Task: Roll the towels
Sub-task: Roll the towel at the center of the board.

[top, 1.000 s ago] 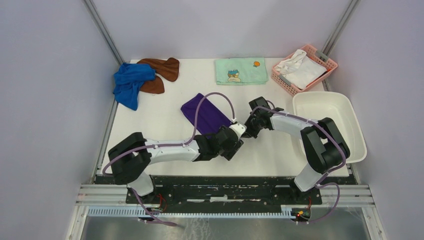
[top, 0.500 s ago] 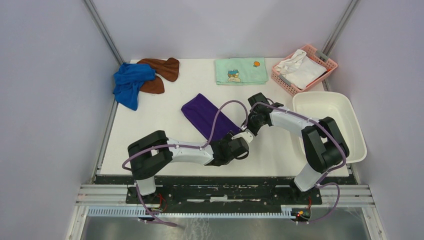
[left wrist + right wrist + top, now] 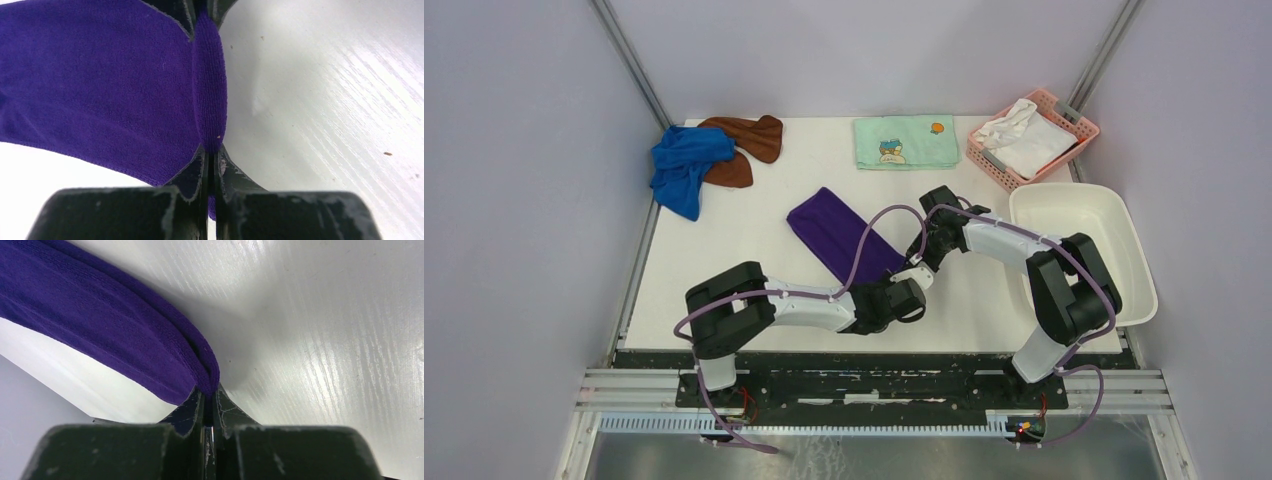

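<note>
The dark purple towel (image 3: pixel 834 236) lies as a folded strip in the middle of the table, running from upper left to lower right. At its near right end both grippers meet. My left gripper (image 3: pixel 910 283) is shut on the towel's short end edge (image 3: pixel 210 95), which bulges between the jaws. My right gripper (image 3: pixel 922 260) is shut on a corner of the same purple towel (image 3: pixel 125 325). The royal blue towel (image 3: pixel 681 166) lies crumpled at the far left, on top of the rust-brown towel (image 3: pixel 746 139).
A pale green cartoon-print towel (image 3: pixel 906 141) lies flat at the back. A pink basket (image 3: pixel 980 152) with a white cloth (image 3: pixel 1024 136) stands at the back right. A white tub (image 3: pixel 1028 203) sits along the right edge, beside the right arm.
My left arm swung toward the towel's near right end and its jaws closed on the purple edge. The right gripper kept its grip and barely moved.
</note>
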